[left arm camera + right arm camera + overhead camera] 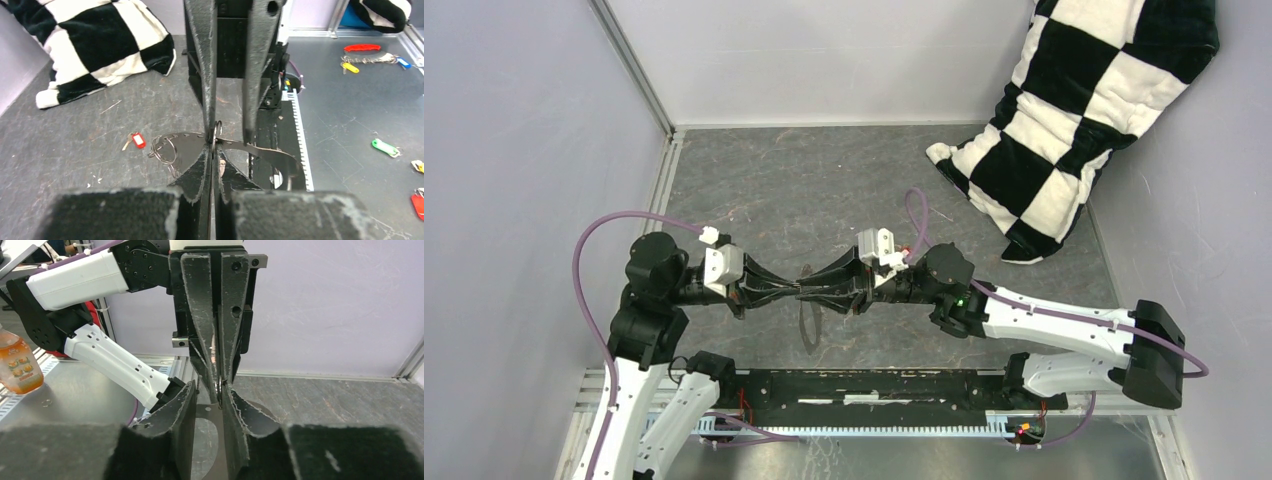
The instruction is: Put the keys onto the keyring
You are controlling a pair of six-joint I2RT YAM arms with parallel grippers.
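Observation:
The keyring (272,154), a flat grey metal hoop with punched holes, hangs between the two grippers above the mat; from above it is a dark oval (809,328). Small wire rings (165,147) dangle at its left end. My left gripper (215,145) is shut on the hoop's upper edge. My right gripper (207,400) faces it tip to tip, jaws apart and straddling the left fingertips (218,387), with the hoop (206,412) below. A red-headed key (136,140) lies on the mat, apart from both grippers.
A black-and-white checkered cushion (1074,110) leans at the back right. Several coloured key tags (385,147) lie on the metal surface past the toothed rail (300,130). An orange bottle (17,365) stands off the table on the left.

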